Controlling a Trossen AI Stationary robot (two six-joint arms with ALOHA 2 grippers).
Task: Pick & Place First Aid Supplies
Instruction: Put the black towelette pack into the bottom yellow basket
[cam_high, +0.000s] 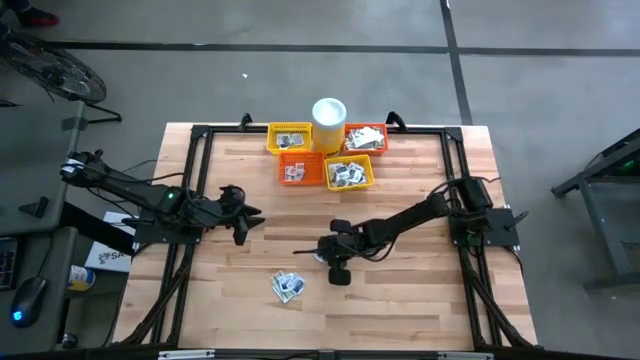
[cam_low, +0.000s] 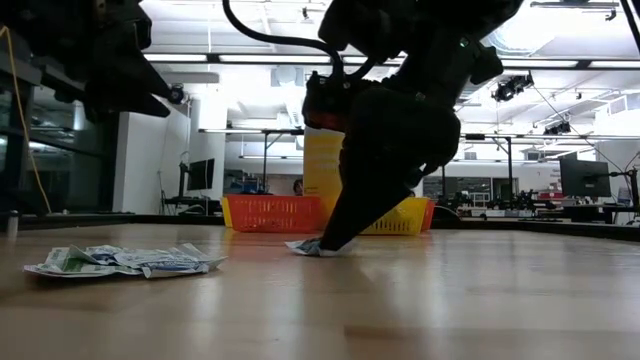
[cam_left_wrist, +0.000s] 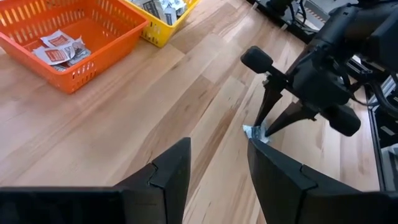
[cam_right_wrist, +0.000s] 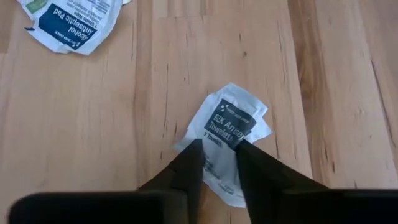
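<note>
Mid-table, a bit toward the near side, the right gripper (cam_high: 325, 257) is down on the wood w/ its fingers (cam_right_wrist: 186, 168) pinching in on a white packet (cam_right_wrist: 231, 134) that has a dark label. The tips sit on the packet's near edge, gap between them narrow; packet lies flat on the table (cam_high: 420, 310), and whether it's actually gripped I can't tell. Low view shows the same packet (cam_low: 305, 246) under the fingertip, touching the wood. A small pile of packets (cam_high: 288, 287) lies near-left of that gripper, apart from it. Left gripper (cam_high: 243, 222) hangs over the left part of the table, jaws apart, nothing in them. At the far edge: yellow basket (cam_high: 289, 138), orange basket (cam_high: 298, 168), 2nd yellow basket (cam_high: 349, 173) & another orange one (cam_high: 365, 138), all w/ packets inside, plus a yellow canister w/ a white lid (cam_high: 329, 120) between them.
</note>
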